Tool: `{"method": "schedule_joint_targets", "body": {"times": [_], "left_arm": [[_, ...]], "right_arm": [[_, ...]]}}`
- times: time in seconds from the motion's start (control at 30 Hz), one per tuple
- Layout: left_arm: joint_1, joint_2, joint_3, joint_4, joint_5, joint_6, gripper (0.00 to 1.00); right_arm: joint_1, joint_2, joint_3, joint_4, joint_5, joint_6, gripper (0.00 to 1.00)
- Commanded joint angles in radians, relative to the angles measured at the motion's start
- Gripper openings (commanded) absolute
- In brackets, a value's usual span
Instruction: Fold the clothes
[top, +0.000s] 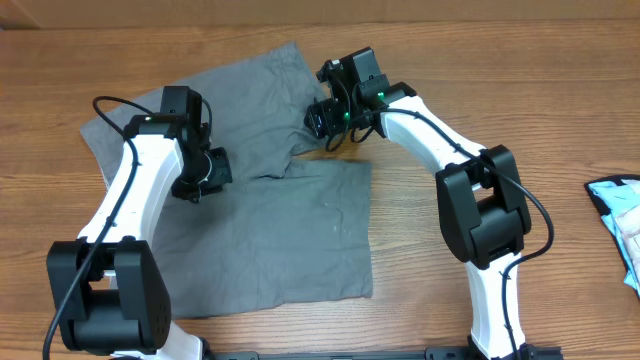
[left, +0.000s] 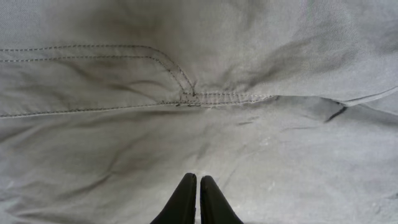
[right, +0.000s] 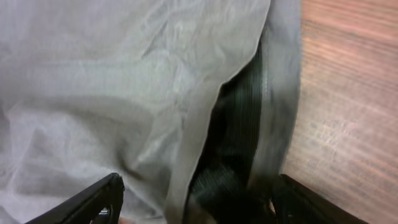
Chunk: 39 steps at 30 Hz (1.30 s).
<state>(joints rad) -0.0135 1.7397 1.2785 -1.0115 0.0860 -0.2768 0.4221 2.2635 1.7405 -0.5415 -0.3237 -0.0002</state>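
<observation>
Overhead view: mid-grey woven fabric shorts (top: 270, 230) lie spread flat on the brown wood-grain desk (top: 520, 70), a little left of centre.
Left arm (top: 135, 190): white with black joints, it reaches over the left part of the shorts.
Left pincer (left: 198, 198): its black fingertips are pressed together with nothing seen between them, and they point at the grey cloth just below a curved double-stitched seam (left: 174, 68).
Right arm (top: 440, 135): white and black, it bends in over the right edge of the shorts.
Right pincer (right: 199, 193): its fingers are spread wide, astride the shorts' edge, where a fold stands open on a dark ribbed inner band (right: 239, 124). Bare desk lies just to the right.
Elsewhere: a crumpled pale blue cloth (top: 620, 215) sits at the desk's right edge, well apart from the shorts.
</observation>
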Motion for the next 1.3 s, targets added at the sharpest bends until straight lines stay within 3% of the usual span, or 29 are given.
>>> {"method": "schedule_joint_targets", "body": {"times": [0.0, 0.33, 0.43, 0.77, 0.8, 0.9, 0.97, 1.07, 1.27], "left_arm": [[-0.008, -0.001, 0.018, 0.009, 0.012, 0.019, 0.09], [-0.008, -0.001, 0.018, 0.014, 0.045, 0.019, 0.09], [-0.008, -0.001, 0.018, 0.005, 0.045, 0.019, 0.09], [-0.008, -0.001, 0.018, 0.001, 0.045, 0.019, 0.09], [-0.008, -0.001, 0.018, 0.000, 0.045, 0.019, 0.09], [-0.008, -0.001, 0.018, -0.008, 0.045, 0.019, 0.09], [-0.008, -0.001, 0.018, -0.013, 0.045, 0.019, 0.09], [-0.008, -0.001, 0.018, -0.021, 0.045, 0.019, 0.09], [-0.008, -0.001, 0.018, -0.019, 0.045, 0.019, 0.09]], "right_arm": [[0.016, -0.052, 0.028, -0.029, -0.029, -0.007, 0.80], [0.038, 0.051, 0.026, 0.018, -0.049, 0.027, 0.81], [0.038, 0.055, 0.026, 0.036, -0.082, 0.027, 0.76], [0.041, 0.060, 0.026, 0.013, -0.107, 0.056, 0.75], [0.041, 0.060, 0.026, 0.015, -0.142, 0.056, 0.72], [0.040, 0.060, 0.026, 0.032, -0.226, 0.056, 0.32], [0.026, 0.059, 0.031, 0.036, -0.250, 0.056, 0.18], [-0.005, 0.057, 0.036, 0.036, -0.286, 0.057, 0.09], [-0.100, 0.041, 0.036, 0.035, -0.320, 0.118, 0.06]]}}
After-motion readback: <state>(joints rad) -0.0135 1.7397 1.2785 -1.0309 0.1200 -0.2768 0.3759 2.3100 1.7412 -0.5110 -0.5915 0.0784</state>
